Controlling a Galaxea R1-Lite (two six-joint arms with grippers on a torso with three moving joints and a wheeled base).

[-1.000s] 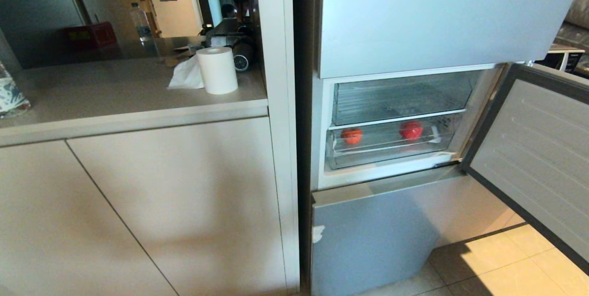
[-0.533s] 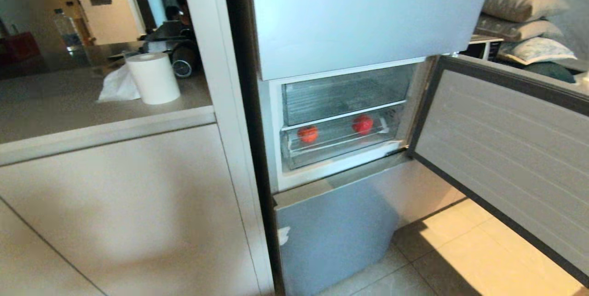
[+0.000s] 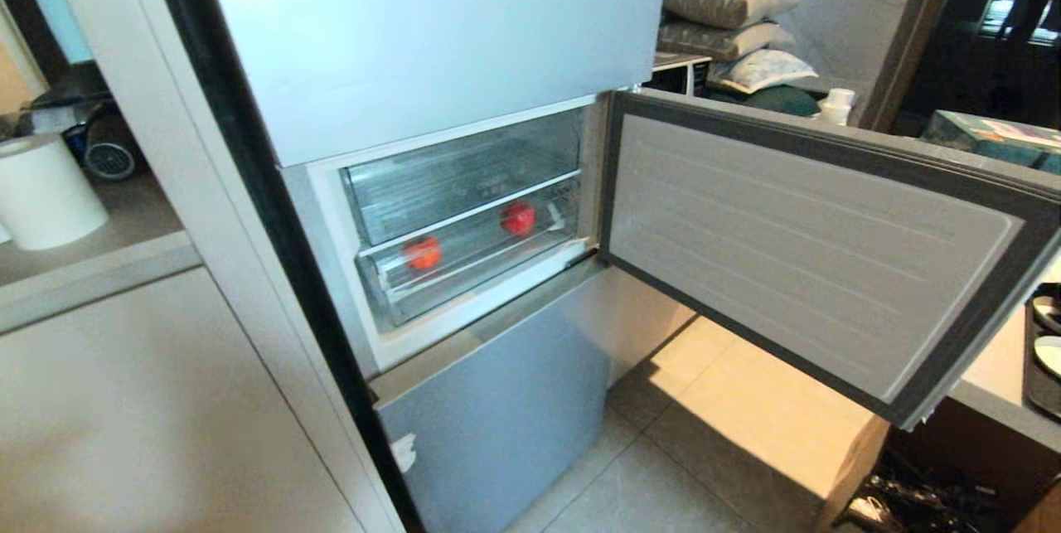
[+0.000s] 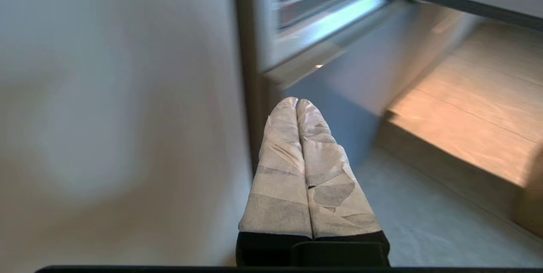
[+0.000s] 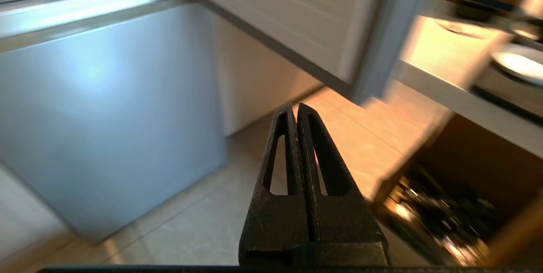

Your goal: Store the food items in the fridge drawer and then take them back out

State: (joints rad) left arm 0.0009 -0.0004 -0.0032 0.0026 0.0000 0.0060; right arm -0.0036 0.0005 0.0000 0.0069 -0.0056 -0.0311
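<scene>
Approach step: both red fruits (image 3: 423,253) sit in the shut fridge drawer (image 3: 464,268); left gripper (image 4: 297,102) and right gripper (image 5: 296,109) closed, empty; next, pull it open

No lettering can be read anywhere — no labels, brands or numbers.

The right pincer (image 5: 297,109) is seen with its two black fingers pressed together, nothing held between them, hovering above the tiled floor (image 5: 178,230). Beyond the pincer, the grey lower fridge door (image 5: 97,107) is shut. Above that door, the open fridge door (image 5: 292,14) is swung outward. Beside the open door, a white plate (image 5: 519,65) is blurred on a tabletop (image 5: 445,52).
</scene>
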